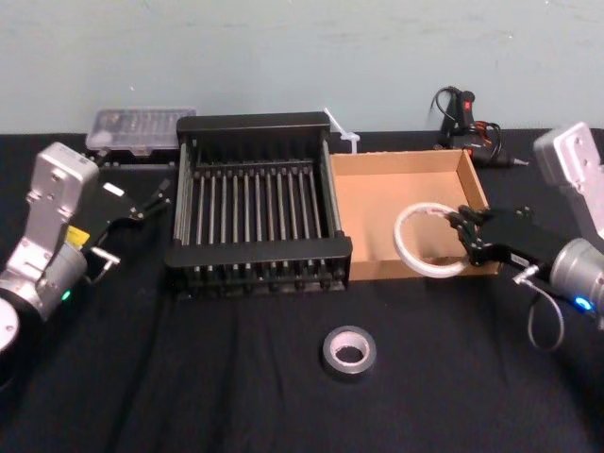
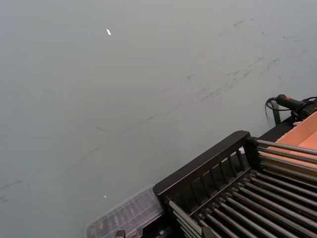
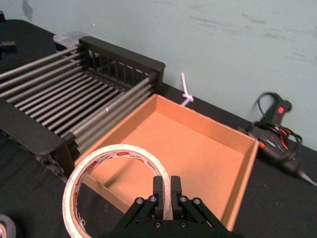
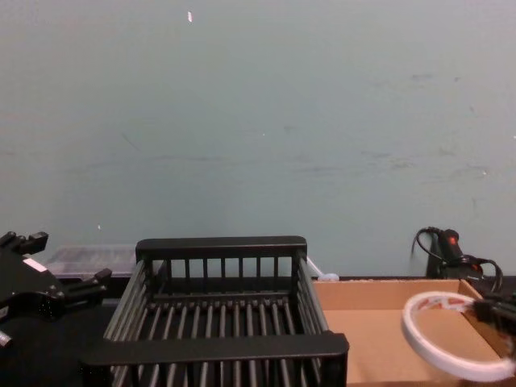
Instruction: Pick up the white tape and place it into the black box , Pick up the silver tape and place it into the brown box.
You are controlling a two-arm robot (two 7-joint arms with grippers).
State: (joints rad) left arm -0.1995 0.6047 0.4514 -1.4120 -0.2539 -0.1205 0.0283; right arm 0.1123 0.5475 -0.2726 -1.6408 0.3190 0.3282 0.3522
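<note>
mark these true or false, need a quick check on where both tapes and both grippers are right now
1. The right gripper grips the white tape. True.
2. The silver tape lies in the brown cardboard tray. False: it lies on the black table, in front of the tray.
3. The white tape sits in the black slatted basket. False: it is held up at the tray's front wall.
4. The left gripper is open beside the basket, holding nothing. True.

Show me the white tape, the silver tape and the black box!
white tape (image 1: pixel 400 241), head view, left side of the ring.
silver tape (image 1: pixel 349 335), head view, far side of the roll.
black box (image 1: pixel 260 253), head view, front rim.
</note>
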